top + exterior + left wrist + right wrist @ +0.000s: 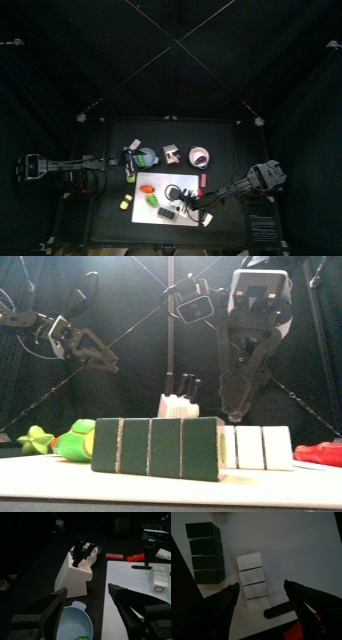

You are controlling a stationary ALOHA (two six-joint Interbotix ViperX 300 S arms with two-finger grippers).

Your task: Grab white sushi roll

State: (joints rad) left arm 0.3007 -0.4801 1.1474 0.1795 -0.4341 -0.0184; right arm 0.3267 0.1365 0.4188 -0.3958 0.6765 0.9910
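The right gripper (264,594) hangs wide open and empty above the white sushi roll (253,580), which lies on the white board (298,547) just right of the dark roll (206,552). The left gripper (87,597), open and empty, rests at the table's left side near the knife block (79,567).

The small black table (107,205) carries a white cutting board (150,183) over its middle and front. On the board lie 2 sushi rolls side by side: a dark roll (156,447) of 4 pieces (206,553) and, just beside it, the white sushi roll (258,446) also of 4 pieces (254,581). A red object (318,452) lies by the board's right edge, partly cut off. Toward the table's left edge, green and yellow items (60,441) sit near the dark roll. Further back, on the bare black surface, stand a white knife block (79,568) with black handles and a pale blue bowl (71,622) beside it. A small bowl (199,155) rests nearer the table's back right.
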